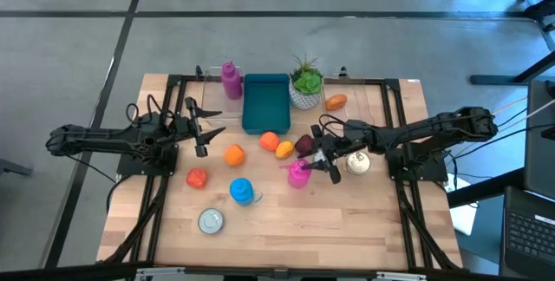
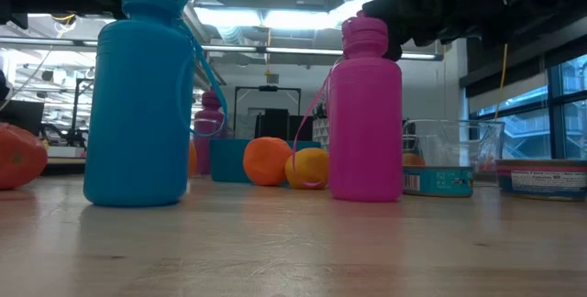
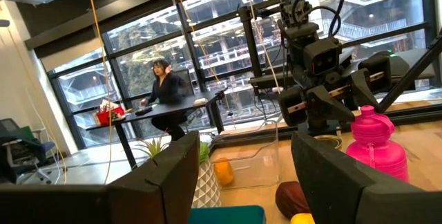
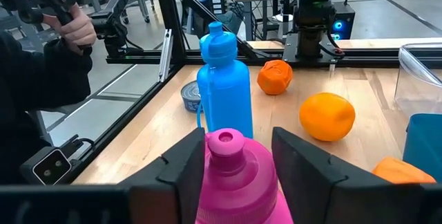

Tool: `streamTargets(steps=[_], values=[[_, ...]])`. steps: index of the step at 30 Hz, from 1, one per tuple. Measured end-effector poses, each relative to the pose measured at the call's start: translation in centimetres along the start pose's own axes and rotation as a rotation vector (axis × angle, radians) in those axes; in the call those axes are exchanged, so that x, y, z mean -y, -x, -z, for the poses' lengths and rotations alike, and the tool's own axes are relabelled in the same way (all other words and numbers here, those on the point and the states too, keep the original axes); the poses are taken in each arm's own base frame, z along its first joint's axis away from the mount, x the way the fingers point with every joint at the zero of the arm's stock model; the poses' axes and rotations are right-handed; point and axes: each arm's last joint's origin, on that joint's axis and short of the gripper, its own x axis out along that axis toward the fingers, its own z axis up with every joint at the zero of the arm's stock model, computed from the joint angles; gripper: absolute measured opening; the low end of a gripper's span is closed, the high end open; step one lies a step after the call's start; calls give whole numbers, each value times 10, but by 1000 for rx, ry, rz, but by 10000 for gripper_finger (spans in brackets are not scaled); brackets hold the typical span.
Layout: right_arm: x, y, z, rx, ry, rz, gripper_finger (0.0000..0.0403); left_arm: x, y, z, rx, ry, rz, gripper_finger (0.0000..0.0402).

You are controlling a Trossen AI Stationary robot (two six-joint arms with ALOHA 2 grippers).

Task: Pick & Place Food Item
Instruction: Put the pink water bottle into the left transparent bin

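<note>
On the pale wood-plank table (image 1: 286,229) the right gripper (image 1: 317,166) sits low over the pink bottle (image 1: 298,174), just right of the table's centre. In the right wrist view its two dark, angular fingers (image 4: 181,160) flank the bottle's ribbed screw cap; I cannot tell whether they press the plastic or stand just off it. The bottle is a smooth, rounded cylinder standing upright.

The food lies close by. At about 11 o'clock from the pink bottle are a yellow-orange fruit (image 1: 284,149) and a rounder orange one (image 1: 269,140), the two side by side just in front of the teal bin (image 1: 264,103), a rectangular, glossy-walled tray. A dark maroon fruit (image 1: 304,145) sits at 12 o'clock, just beside the gripper. At 9 o'clock, farther off, are a dimpled orange (image 1: 234,154) and a wrinkled red-orange fruit (image 1: 197,178). A blue bottle (image 1: 241,191) stands at 8 o'clock, a round tin (image 1: 211,221) beyond it.

The left gripper (image 1: 201,133) hangs above the table's left side, fingers apart around nothing — well clear of the fruit.

At the far edge: a purple bottle (image 1: 231,80), a spiky potted plant (image 1: 306,83) in a faceted white pot, and an orange oblong piece (image 1: 336,101).
</note>
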Motion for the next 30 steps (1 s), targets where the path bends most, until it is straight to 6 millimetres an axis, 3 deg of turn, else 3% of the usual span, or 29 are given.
streamTargets(steps=[21, 30], values=[[0, 0, 0, -6, 23, 0, 68, 0, 0, 0, 0, 0, 0, 220], [0, 0, 1, -6, 39, -1, 66, 0, 0, 0, 0, 0, 0, 221]])
